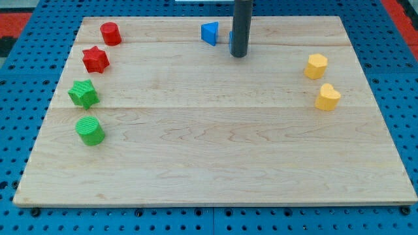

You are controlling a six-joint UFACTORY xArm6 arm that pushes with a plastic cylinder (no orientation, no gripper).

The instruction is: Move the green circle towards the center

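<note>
Near the view's left edge of the counter (215,163), well below and to the left of the rod, the green circle (89,130) stands untouched, so the task looks barely begun. The block is well apart from the board's middle, and the whole push toward the center is left to do. The end effector is a plain dark rod with no jaws, so it holds nothing; its tip (239,55) rests near the counter's top edge, just to the right of the blue triangle (209,32), with a second blue block (231,36) mostly hidden behind the rod. Tip and green circle are well apart, with bare wood between them.

The green circle is a short, upright cylinder of bright green, its flat top facing up. Just above it sits the green star (83,93), close but not touching. Judging from this, the tip would need to reach the circle's left side before pushing rightward.
</note>
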